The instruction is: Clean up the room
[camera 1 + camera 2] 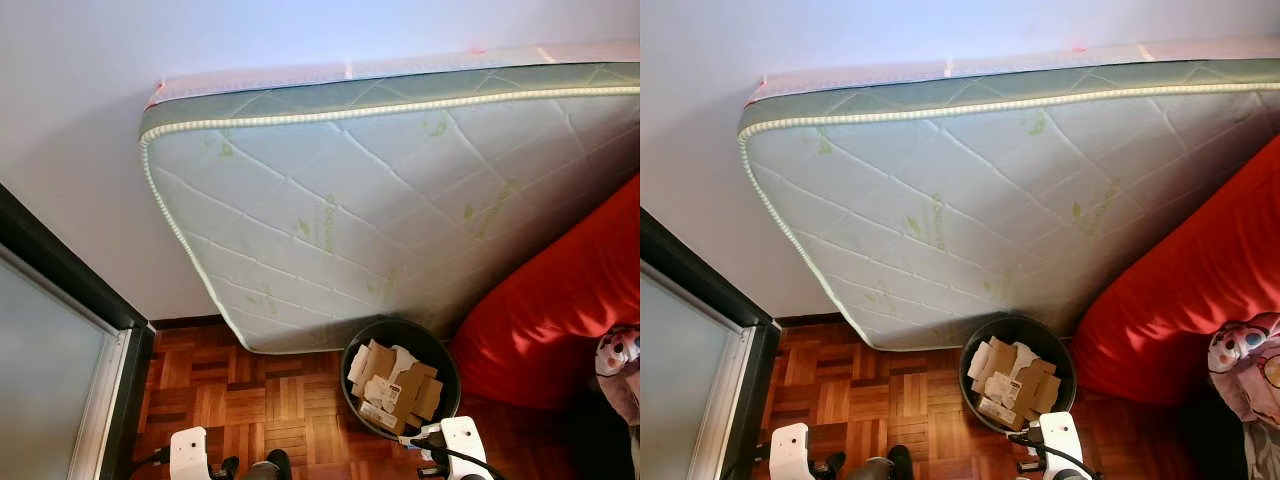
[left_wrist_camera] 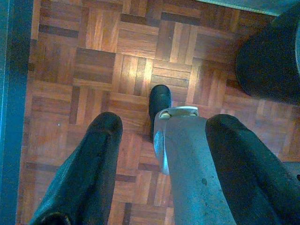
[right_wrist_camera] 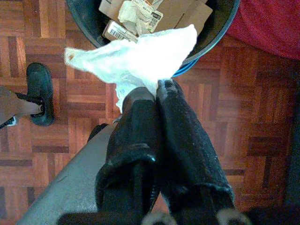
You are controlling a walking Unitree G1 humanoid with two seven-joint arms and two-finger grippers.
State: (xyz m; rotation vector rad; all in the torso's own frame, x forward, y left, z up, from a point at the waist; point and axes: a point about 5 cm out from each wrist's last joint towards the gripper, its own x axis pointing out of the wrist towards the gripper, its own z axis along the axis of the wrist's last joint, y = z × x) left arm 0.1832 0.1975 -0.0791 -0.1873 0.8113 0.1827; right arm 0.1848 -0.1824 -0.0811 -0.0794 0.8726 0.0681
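A room corner with a parquet floor [image 1: 250, 400] of small wooden squares and a plain white wall [image 1: 80, 120].

The right gripper [image 3: 157, 91] hangs well above the floor beside the bin; its two black fingers are pressed together on a crumpled white tissue [image 3: 140, 58]. The tissue fans out from the fingertips and, in the right wrist view, overlaps the near rim of the black round bin [image 3: 84, 18]. Whether the tissue touches the rim cannot be told.

The left gripper [image 2: 159, 136] hangs idle over bare parquet, its fingers spread well apart. Between them show the robot's silver lower leg [image 2: 187, 159] and black foot [image 2: 160, 101].

The bin [image 1: 402, 335] stands on the floor just in front of the robot's right side. It holds torn brown cardboard pieces [image 1: 395, 385] and small printed cartons, some with barcode labels; they reach close to the rim.

Behind the bin a mattress [image 1: 380, 200] leans tilted against the wall, its lower corner down by the floor just beside the bin. Its cover is quilted in diamonds, white with small green leaf prints, with a green side band and a corded edge.

To the right of the bin lies a large red beanbag [image 1: 560, 300], its fabric touching or nearly touching the bin's side and resting against the mattress. At its far right edge sits a pink patterned cloth [image 1: 1245, 365].

On the left a dark door frame [image 1: 60, 270] with a frosted glass panel [image 1: 45, 370] runs down to the floor.
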